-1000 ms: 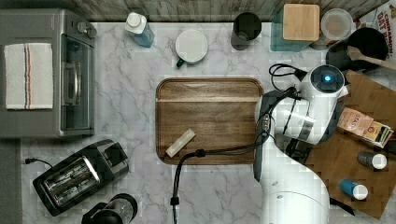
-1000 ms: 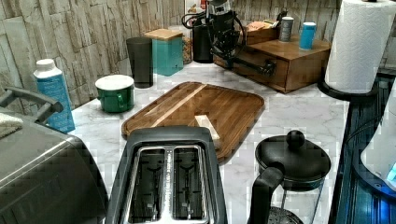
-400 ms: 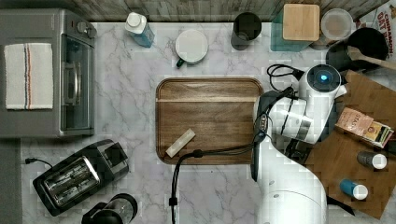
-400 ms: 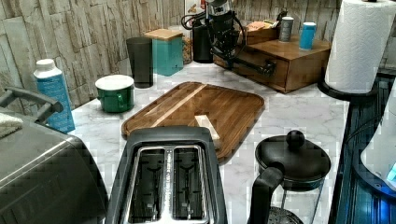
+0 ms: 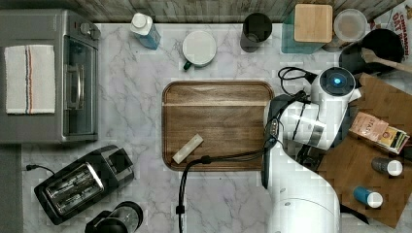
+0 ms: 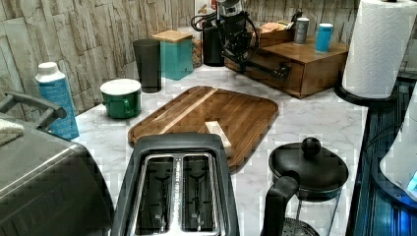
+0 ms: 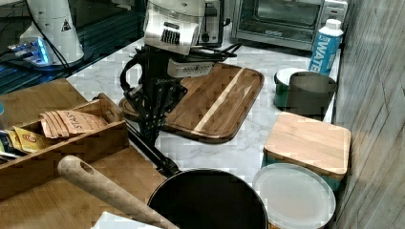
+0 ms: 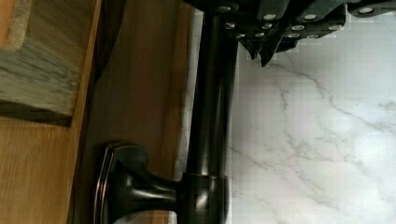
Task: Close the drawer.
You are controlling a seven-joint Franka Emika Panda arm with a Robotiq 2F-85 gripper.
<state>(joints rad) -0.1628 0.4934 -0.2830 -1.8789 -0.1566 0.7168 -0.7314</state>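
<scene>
The drawer (image 6: 291,84) sits in a mid-brown wooden cabinet at the left view's far right. Its front looks about flush with the cabinet there. A dark bar handle (image 6: 270,70) runs across that front and is also in the wrist view as the handle (image 8: 212,116) before the wood front (image 8: 140,93). My gripper (image 8: 264,52) is shut with nothing between its fingers. It stands on the marble side of the bar, right against it. The gripper (image 7: 149,131) points down at the handle (image 7: 157,155) in the right view, and the gripper (image 6: 242,58) is at the bar's far end in the left view.
On the cabinet's top panel (image 5: 384,160) are a box of tea packets (image 7: 71,126) and small bottles (image 5: 368,196). A dark rounded tray (image 5: 216,126) with a small block lies on the marble beside the arm. A black pan (image 7: 207,202) and a teal canister (image 7: 308,140) stand near.
The arm's upper part has shifted very slightly in the top view. The gripper stays at the handle, and the drawer front looks the same in the left view.
</scene>
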